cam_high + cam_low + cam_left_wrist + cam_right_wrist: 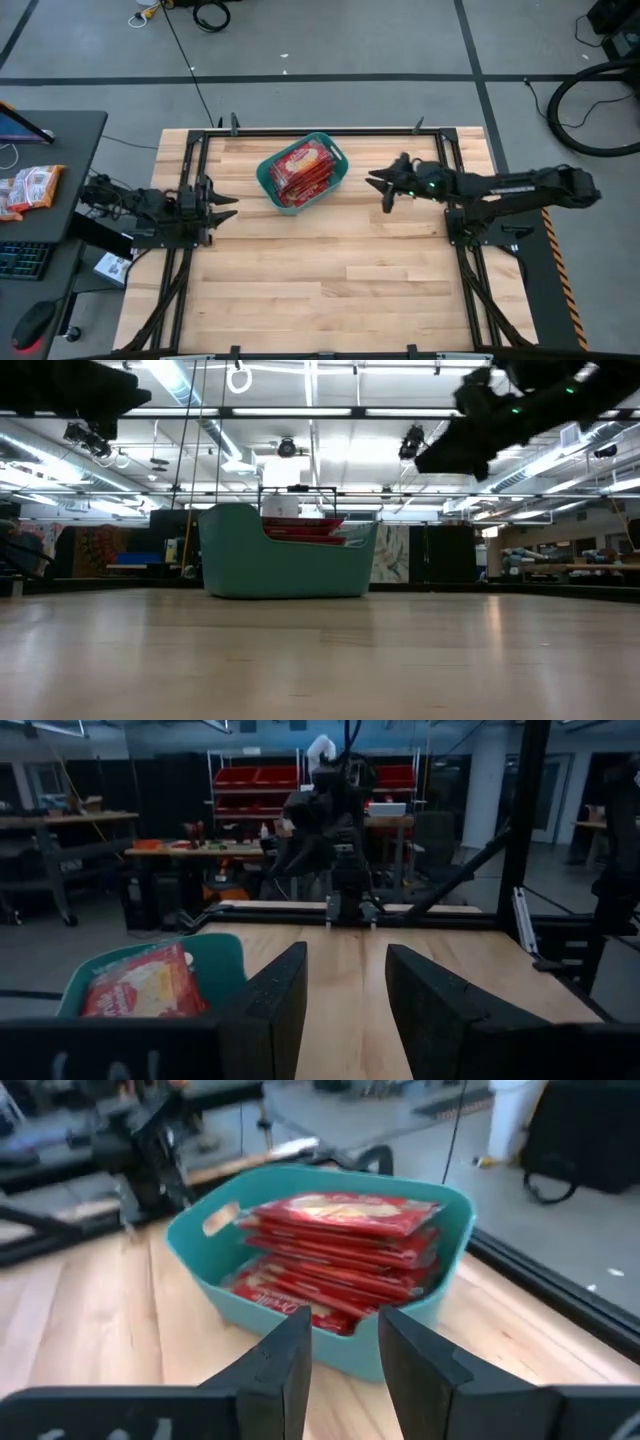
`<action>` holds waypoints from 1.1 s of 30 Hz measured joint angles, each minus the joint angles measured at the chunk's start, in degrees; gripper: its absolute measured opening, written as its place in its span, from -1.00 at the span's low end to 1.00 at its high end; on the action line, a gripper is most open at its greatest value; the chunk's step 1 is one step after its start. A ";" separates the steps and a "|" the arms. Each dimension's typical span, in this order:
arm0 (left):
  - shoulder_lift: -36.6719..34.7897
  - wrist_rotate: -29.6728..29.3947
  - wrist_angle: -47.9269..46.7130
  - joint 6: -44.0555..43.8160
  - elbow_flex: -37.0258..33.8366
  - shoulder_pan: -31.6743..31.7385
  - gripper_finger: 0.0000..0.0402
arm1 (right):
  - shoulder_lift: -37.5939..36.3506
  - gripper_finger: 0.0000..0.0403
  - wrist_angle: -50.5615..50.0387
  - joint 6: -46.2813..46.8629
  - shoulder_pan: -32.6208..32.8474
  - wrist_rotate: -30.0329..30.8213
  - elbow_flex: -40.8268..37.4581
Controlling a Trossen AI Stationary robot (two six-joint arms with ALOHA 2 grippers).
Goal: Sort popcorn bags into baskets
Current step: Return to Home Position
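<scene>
The teal basket [272,176] stands on the far middle of the table, also in the low view as the basket [288,565] and in the right wrist view as the basket [200,1240]. Several red popcorn bags [303,170] lie stacked inside it, the top ones above its rim; the stack shows as the popcorn bags [335,1250] and the popcorn bags [140,982]. My right gripper [380,186] hovers open just right of the basket, above the table. My left gripper [222,207] waits open at the table's left edge, apart from the basket.
Bare wood table [330,280] spreads across the near half. A dark side desk [50,200] left of the table carries paler orange-and-white packets [30,188], a keyboard and a mouse. Black frame rails [300,133] run along the table's far edge and sides.
</scene>
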 joint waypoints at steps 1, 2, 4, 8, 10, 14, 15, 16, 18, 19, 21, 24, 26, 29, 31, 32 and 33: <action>-0.40 -0.02 1.03 0.48 -1.11 0.00 -0.30 | -1.77 -0.39 1.21 0.40 0.37 1.12 -2.08; -0.68 0.00 2.20 1.10 -2.12 0.00 -0.30 | -3.60 -0.39 2.05 0.87 0.74 2.58 -3.88; -1.05 -0.02 3.67 2.09 -3.62 0.00 -0.30 | -7.43 -0.39 3.20 1.58 1.37 5.07 -7.00; -1.06 -0.02 6.21 3.44 -5.32 0.00 -0.30 | -14.80 -0.39 4.53 3.03 2.32 9.90 -12.24; -1.09 -0.02 8.41 4.53 -6.27 0.00 -0.30 | -18.30 -0.39 6.38 3.99 2.88 11.66 -14.80; -1.09 -0.02 14.47 5.32 -9.95 0.00 -0.30 | -23.82 -0.39 10.12 4.89 4.51 13.40 -19.28; -1.10 -0.08 15.35 5.27 -10.74 0.00 -0.30 | -24.90 -0.39 10.49 5.16 5.01 14.08 -19.96; -1.09 -0.11 15.17 5.11 -10.77 0.00 -0.30 | -25.90 -0.39 10.62 5.80 5.60 15.10 -20.53; -1.13 -0.75 14.73 4.89 -10.75 -0.02 -0.30 | -27.52 -0.40 10.53 6.19 6.95 16.98 -21.32; -1.16 -0.92 14.45 4.94 -10.75 -0.02 -0.30 | -28.25 -0.41 10.32 5.57 7.85 17.85 -21.46; -1.85 -1.55 14.51 5.36 -10.75 -0.02 -0.30 | -29.79 -0.44 9.13 2.49 9.71 18.78 -21.47; -2.37 -3.10 14.50 5.47 -10.75 -0.02 -0.30 | -33.69 -0.51 5.68 -1.81 12.59 18.83 -21.47; -2.30 -3.12 14.35 5.34 -10.77 -0.07 -0.30 | -36.97 -0.56 2.13 -2.17 13.73 19.14 -21.47; -2.22 -3.16 14.14 5.39 -10.77 -0.07 -0.30 | -42.79 -0.64 -4.14 -0.50 14.14 18.60 -21.59; -2.22 -3.16 14.47 5.73 -10.77 -0.07 -0.33 | -46.81 -0.70 -5.38 -0.09 14.14 17.20 -22.56; -2.22 -3.16 14.67 6.17 -10.78 -0.07 -0.36 | -48.80 -0.73 -5.53 -0.13 14.14 16.32 -23.33; -2.22 -3.18 14.86 6.39 -10.79 -0.07 -0.40 | -50.74 -0.76 -5.57 -0.15 14.14 15.66 -24.20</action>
